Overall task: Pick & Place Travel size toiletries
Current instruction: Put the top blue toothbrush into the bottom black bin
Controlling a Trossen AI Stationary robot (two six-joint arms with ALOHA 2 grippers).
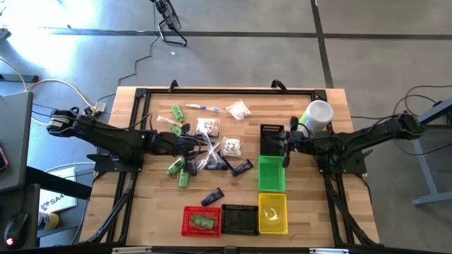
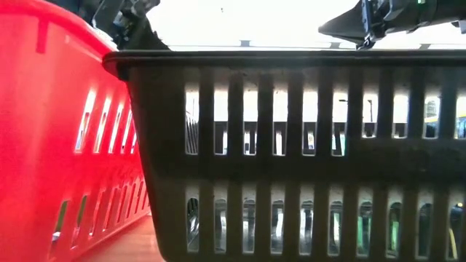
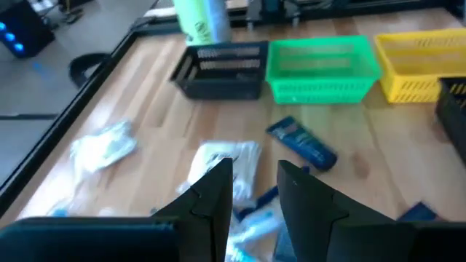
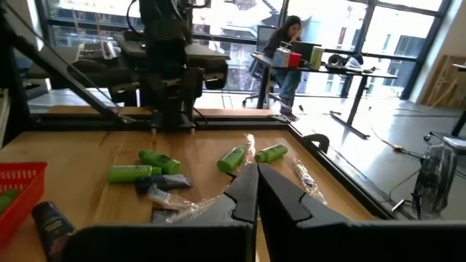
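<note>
Left pincer over the toiletry pile on the wooden surface, fingers slightly apart, holding nothing visible; white plastic packet just ahead, dark navy tube beyond. Right pincer together, empty, above the black mesh basket beside the green one.

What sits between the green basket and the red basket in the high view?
High view: one dark navy tube on bare wood, between the green basket and the red basket.
</note>
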